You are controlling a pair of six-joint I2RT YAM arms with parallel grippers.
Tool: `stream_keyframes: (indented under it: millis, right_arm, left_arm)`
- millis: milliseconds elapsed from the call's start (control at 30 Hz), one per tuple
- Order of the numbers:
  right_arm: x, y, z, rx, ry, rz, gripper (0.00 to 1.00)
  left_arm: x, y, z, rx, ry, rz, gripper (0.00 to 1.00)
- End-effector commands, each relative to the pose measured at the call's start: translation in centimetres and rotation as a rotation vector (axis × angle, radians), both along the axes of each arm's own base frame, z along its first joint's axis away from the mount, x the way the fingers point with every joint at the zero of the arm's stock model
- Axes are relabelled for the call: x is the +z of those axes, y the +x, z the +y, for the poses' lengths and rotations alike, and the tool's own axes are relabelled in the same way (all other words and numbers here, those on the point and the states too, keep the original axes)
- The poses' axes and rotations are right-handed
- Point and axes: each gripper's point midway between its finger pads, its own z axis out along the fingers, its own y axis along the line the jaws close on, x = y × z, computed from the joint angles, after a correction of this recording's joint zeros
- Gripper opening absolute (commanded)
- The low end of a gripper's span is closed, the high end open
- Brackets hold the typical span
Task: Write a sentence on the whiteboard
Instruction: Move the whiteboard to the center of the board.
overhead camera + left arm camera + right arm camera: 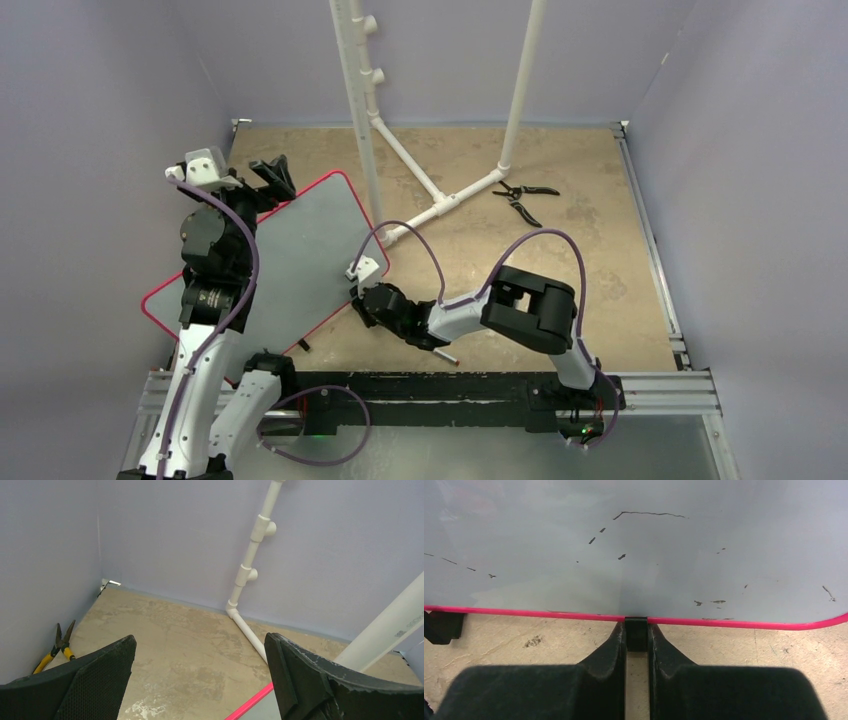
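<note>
Right end effector [636,629] is clenched on a small black foot [636,636] at the red rim of the whiteboard [300,250], one finger on each side of it, with only a thin gap showing. The board stretches ahead of this end effector and slopes up off the bench [580,280]. Its grey surface carries scattered black scuff marks [649,514]. A second black foot [441,626] sits under the same rim, off to its left.

Left end effector [200,650] is released, jaws spread wide, and hangs over the board's far corner. A strip of the red rim [250,702] shows low between its fingers. In its wrist view, yellow-handled pliers [57,647] lie on the bench to its far left. A white pipe frame [250,565] stands ahead of it by the wall.
</note>
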Motion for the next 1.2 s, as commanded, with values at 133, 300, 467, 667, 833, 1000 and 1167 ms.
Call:
stream_keyframes:
  millis: [133,300,467,667,833,1000,1167]
  right_arm:
    - [-0.7,-1.2,-2.3,-0.043,-0.089,0.006,0.00]
    - [-1.3,-2.6,-4.2,-0.055,-0.130,0.046,0.00]
    - [-1.8,-3.4,-6.8,-0.091,-0.157,0.088,0.00]
    - [-3.0,-3.3,-9.2,-0.214,-0.178,0.148,0.00]
    - [-4.0,-2.3,-10.8,-0.327,-0.199,0.155,0.00]
    - [-4.3,-0.2,-13.1,-0.420,-0.169,0.198,0.00]
    - [-3.8,1.8,-15.1,-0.509,-0.157,0.174,0.00]
  left_arm:
    - [1.5,-0.7,0.7,0.031,0.008,-0.056,0.99]
    - [2.3,-1.3,0.6,0.021,-0.001,-0.080,0.99]
    - [2.8,-1.5,0.5,0.016,-0.005,-0.088,0.99]
    - [3.0,-1.4,0.4,0.008,-0.009,-0.088,0.99]
    - [3.1,-1.4,0.4,0.012,-0.010,-0.087,0.99]
    - [3.3,-1.5,0.5,0.013,-0.015,-0.091,0.99]
    - [4.3,-1.7,0.1,-0.006,-0.020,-0.109,0.99]
